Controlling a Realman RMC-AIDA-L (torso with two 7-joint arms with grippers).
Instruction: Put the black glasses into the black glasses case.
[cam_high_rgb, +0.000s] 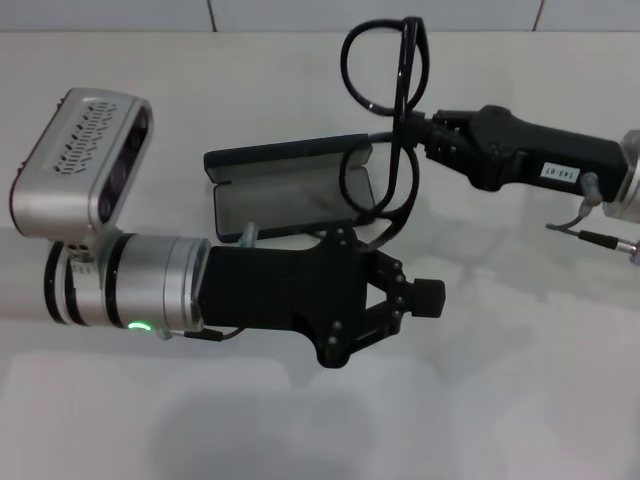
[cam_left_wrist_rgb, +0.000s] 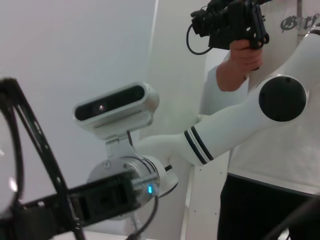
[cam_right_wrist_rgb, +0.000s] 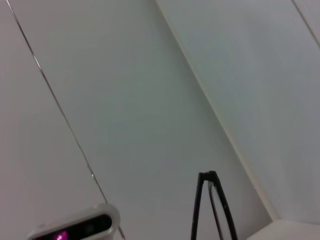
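The black glasses (cam_high_rgb: 385, 110) hang upright in the air, folded, one lens above the other, with my right gripper (cam_high_rgb: 418, 126) shut on the frame from the right. Their lower lens hangs over the right end of the black glasses case (cam_high_rgb: 290, 195), which lies open on the table with its grey lining up and its lid toward the far side. My left gripper (cam_high_rgb: 428, 293) hovers in front of the case, fingers drawn together on nothing. The left wrist view shows the glasses (cam_left_wrist_rgb: 22, 145) close up, and the right wrist view shows the glasses (cam_right_wrist_rgb: 212, 210) edge-on.
White table (cam_high_rgb: 500, 400) all around the case. My left wrist camera (cam_high_rgb: 90, 160) sits at the left. In the left wrist view a person (cam_left_wrist_rgb: 260, 165) stands behind the right arm, holding a black hand controller (cam_left_wrist_rgb: 232, 22).
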